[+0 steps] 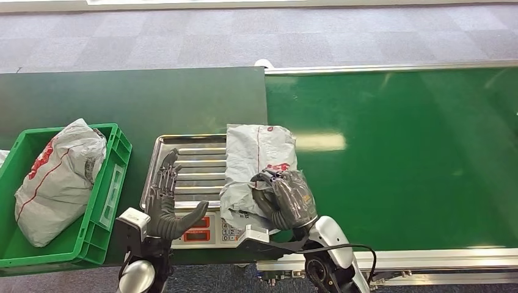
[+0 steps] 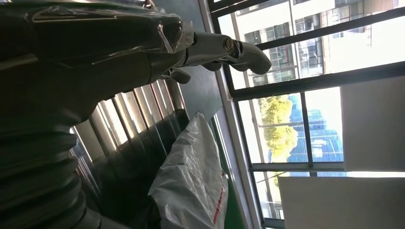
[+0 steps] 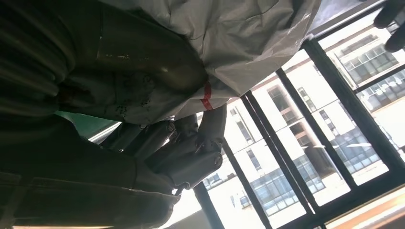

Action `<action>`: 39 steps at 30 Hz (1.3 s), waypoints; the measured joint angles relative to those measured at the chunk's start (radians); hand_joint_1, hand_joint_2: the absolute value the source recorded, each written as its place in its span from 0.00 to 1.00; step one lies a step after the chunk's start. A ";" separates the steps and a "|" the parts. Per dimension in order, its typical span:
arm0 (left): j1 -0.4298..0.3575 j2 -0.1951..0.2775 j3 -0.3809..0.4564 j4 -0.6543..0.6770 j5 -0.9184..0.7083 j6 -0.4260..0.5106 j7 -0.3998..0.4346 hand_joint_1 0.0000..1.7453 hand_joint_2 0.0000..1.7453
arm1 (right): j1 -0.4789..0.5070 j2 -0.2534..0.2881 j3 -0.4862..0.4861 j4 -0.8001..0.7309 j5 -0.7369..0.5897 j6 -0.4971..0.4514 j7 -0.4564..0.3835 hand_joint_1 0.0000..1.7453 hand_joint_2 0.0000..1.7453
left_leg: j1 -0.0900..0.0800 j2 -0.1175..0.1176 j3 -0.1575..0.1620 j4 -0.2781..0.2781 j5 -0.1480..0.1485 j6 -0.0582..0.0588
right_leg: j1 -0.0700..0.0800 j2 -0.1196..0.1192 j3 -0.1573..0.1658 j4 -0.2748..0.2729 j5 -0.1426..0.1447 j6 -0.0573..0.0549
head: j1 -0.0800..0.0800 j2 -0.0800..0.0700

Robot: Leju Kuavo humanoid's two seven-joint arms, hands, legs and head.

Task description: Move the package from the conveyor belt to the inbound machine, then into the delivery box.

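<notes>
R hand (image 1: 286, 198) grips 1 package (image 1: 256, 160); 1 binned (image 1: 58, 177).

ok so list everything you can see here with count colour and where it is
grey plastic mailer package with red print: one, grey-white, held above the scale's right side, its near end gripped by the right robot hand
grey plastic mailer bag: one, grey-white with red print, inside the green crate
green plastic crate: one, green, far left of the table
silver metal scale with ribbed tray: one, silver, red readouts at the front, between crate and belt
green conveyor belt: one, glossy green, right half
dark green table surface: one, left half
left robot hand: one, dark grey, fingers spread, over the tray's left side
right robot hand: one, dark grey, gripping the package
</notes>
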 joint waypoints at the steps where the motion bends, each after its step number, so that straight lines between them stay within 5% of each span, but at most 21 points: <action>1: -0.001 -0.001 0.000 0.001 0.000 0.000 0.000 0.00 1.00 | -0.004 0.000 0.013 -0.004 0.001 0.002 -0.003 1.00 1.00 | 0.000 0.000 0.000 0.000 0.000 0.000 | 0.000 0.000 0.000 0.000 0.000 0.000 | 0.000 0.000; 6: -0.002 -0.005 0.001 0.007 0.000 0.003 0.000 0.00 1.00 | -0.018 0.000 0.070 -0.021 -0.001 0.010 -0.008 1.00 1.00 | 0.000 0.000 0.000 0.000 0.000 0.000 | 0.000 0.000 0.000 0.000 0.000 0.000 | 0.000 0.000; 7: -0.002 -0.005 0.002 0.008 0.000 0.005 0.000 0.00 1.00 | -0.022 0.000 0.078 -0.022 -0.001 0.013 -0.001 0.93 1.00 | 0.000 0.000 0.000 0.000 0.000 0.000 | 0.000 0.000 0.000 0.000 0.000 0.000 | 0.000 0.000; 10: -0.003 -0.006 0.004 0.012 0.000 0.011 -0.001 0.00 1.00 | -0.043 0.000 0.094 -0.008 0.001 0.024 0.052 0.18 1.00 | 0.000 0.000 0.000 0.000 0.000 0.000 | 0.000 0.000 0.000 0.000 0.000 0.000 | 0.000 0.000; 11: -0.003 -0.006 0.005 0.012 0.000 0.013 -0.001 0.00 1.00 | -0.052 0.000 0.096 0.005 0.002 0.026 0.073 0.00 1.00 | 0.000 0.000 0.000 0.000 0.000 0.000 | 0.000 0.000 0.000 0.000 0.000 0.000 | 0.000 0.000; 20: -0.004 -0.006 0.012 0.023 0.002 0.020 -0.002 0.00 1.00 | -0.091 0.004 0.096 0.128 -0.011 0.027 0.131 0.00 1.00 | 0.000 0.000 0.000 0.000 0.000 0.000 | 0.000 0.000 0.000 0.000 0.000 0.000 | 0.000 0.000; 29: -0.004 -0.014 0.013 0.029 0.004 0.019 0.001 0.00 1.00 | -0.077 0.006 0.064 0.163 -0.126 0.028 0.063 0.00 1.00 | 0.000 0.000 0.000 0.000 0.000 0.000 | 0.000 0.000 0.000 0.000 0.000 0.000 | 0.000 0.000; 39: -0.013 -0.014 0.011 0.046 0.012 0.000 0.003 0.00 1.00 | -0.012 0.014 -0.051 0.020 -0.787 0.410 -0.172 0.00 1.00 | 0.000 0.000 0.000 0.000 0.000 0.000 | 0.000 0.000 0.000 0.000 0.000 0.000 | 0.000 0.000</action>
